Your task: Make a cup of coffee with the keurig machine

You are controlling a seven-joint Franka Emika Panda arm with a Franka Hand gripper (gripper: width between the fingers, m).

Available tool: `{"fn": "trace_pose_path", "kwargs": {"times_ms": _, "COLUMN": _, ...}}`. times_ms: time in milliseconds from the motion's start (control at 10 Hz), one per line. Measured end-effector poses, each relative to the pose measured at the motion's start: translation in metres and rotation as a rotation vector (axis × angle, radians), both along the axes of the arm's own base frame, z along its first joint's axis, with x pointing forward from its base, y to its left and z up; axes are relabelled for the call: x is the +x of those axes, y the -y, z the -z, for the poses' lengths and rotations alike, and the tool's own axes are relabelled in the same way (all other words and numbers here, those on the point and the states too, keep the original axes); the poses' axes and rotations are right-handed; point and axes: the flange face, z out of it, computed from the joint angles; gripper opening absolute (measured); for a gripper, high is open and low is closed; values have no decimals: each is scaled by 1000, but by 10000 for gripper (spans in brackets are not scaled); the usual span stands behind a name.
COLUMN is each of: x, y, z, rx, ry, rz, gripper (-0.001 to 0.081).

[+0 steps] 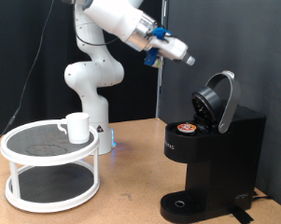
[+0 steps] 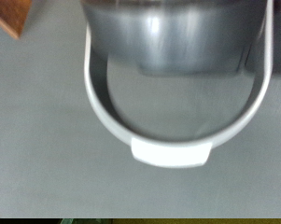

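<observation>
Black keurig machine (image 1: 213, 149) upright, lid raised.

Black curtain (image 1: 28, 56) — wooden tabletop (image 1: 131, 191)

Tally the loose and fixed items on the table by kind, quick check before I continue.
Keurig machine, lid open: 1
Coffee pod in the machine: 1
Cup on the rack: 1
White two-tier rack: 1
Total: 4

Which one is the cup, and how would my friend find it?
Find the white two-tier round rack at the exterior view's left. The cup stands on its top shelf, at the edge nearest the robot's base. It is small, plain white, with a side handle, unlike the tall black keurig machine.
</observation>
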Motion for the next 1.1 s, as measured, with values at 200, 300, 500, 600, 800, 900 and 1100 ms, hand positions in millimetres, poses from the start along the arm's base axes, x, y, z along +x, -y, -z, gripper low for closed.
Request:
{"fn": "trace_pose_path", "kwargs": {"times_ms": 200, "x": 3, "y": -26, "z": -19, "rx": 24, "ry": 26, "rz": -28, "gripper": 734}}
{"fn": "trace_pose_path", "kwargs": {"times_ms": 300, "x": 5, "y": -40, "z": -25, "rx": 25, "ry": 32, "rz": -17, "gripper": 734}}
{"fn": "trace_pose_path", "kwargs": {"times_ms": 500, "x": 7, "y": -68, "z": -35, "rx": -2, "ry": 17, "rz": 23, "gripper": 734}}
{"fn": "trace_pose_path", "kwargs": {"times_ms": 600, "x": 12, "y": -75, "z": -35, "rx": -18, "ry": 3, "rz": 45, "gripper": 734}}
{"fn": "trace_pose_path", "kwargs": {"times_ms": 800, "x": 11, "y": -75, "z": -34, "rx": -7, "ry": 13, "rz": 30, "gripper": 734}}
{"fn": "trace_pose_path", "kwargs": {"times_ms": 900, "x": 11, "y": -76, "z": -34, "rx": 6, "ry": 9, "rz": 25, "gripper": 734}}
{"fn": "trace_pose_path", "kwargs": {"times_ms": 1100, "x": 11, "y": -91, "z": -34, "rx": 3, "ry": 7, "rz": 4, "gripper": 734}}
